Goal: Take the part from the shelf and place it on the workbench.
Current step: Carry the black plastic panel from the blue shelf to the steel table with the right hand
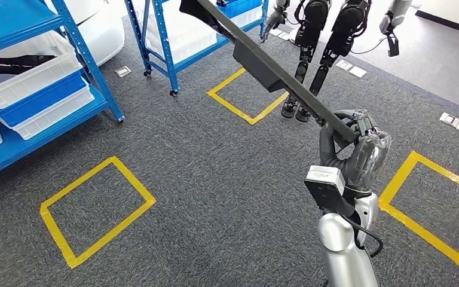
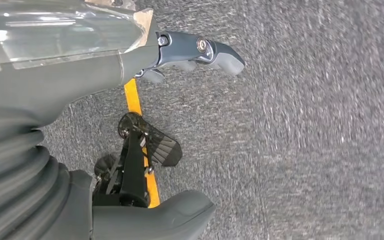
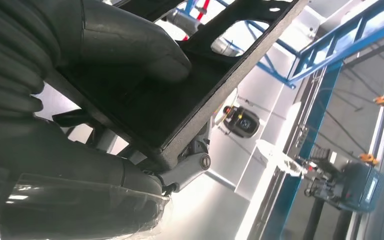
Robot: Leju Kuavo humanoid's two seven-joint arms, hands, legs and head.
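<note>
The blue shelf stands far left. The left hand hangs open, holding nothing. At right, the right hand grips the long black part. Carrying seems underway; next, find the workbench.

Even indoor light, streaked blur on carpet, blown-out background glare

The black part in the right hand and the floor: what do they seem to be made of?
Part: probably cast metal or hard plastic, matte black; the right wrist view shows a grainy surface with cut-outs. The right hand grips one end. Floor: grey carpet with a speckled weave.
</note>
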